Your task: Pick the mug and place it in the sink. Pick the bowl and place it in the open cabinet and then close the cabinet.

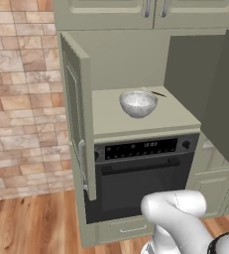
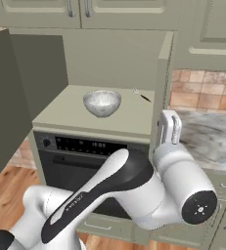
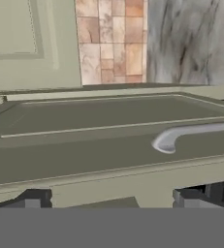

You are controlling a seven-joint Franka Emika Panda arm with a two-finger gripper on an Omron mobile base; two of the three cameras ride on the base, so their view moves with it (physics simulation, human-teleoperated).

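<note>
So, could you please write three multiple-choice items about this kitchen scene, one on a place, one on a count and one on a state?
1. Where is the round grey-white marbled bowl?
A. on the wooden floor
B. on the shelf inside the open sage-green cabinet, above the black oven
C. inside the oven

2. How many tall cabinet doors stand open?
A. none
B. one
C. two

3. What is the state of the oven door?
A. closed
B. wide open
C. taken off

Answers:
1. B, since both base views show the bowl resting on the cabinet shelf over the oven.
2. C, since one door swings out on each side of the shelf in both base views.
3. A, since the oven front sits flat, with its handle bar across it.
</note>
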